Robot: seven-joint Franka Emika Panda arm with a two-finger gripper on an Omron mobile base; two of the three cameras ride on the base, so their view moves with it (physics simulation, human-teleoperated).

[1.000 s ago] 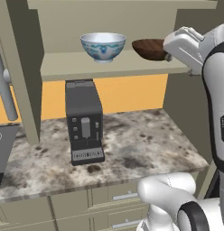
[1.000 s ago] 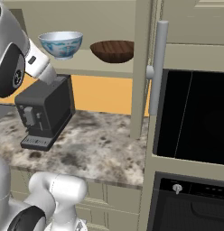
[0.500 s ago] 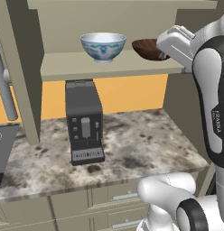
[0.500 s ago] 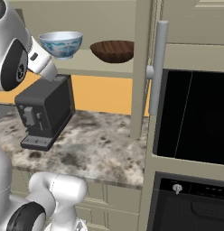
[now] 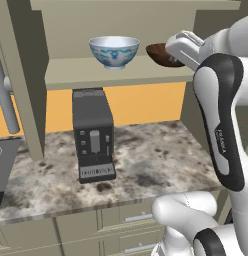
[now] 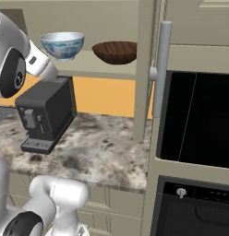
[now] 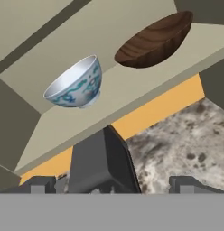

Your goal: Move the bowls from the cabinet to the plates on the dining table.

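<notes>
Reaching up toward the cabinet, we are keeping our gripper spread wide with nothing in it; the white bowl and brown bowl are sitting on its shelf, waiting.

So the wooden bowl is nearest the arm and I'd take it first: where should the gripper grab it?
Probably the front rim of the wooden bowl, coming in from the cabinet's open front. It sits upright on the shelf, apart from the blue-patterned bowl, and its thin rim suits the open gripper.
</notes>
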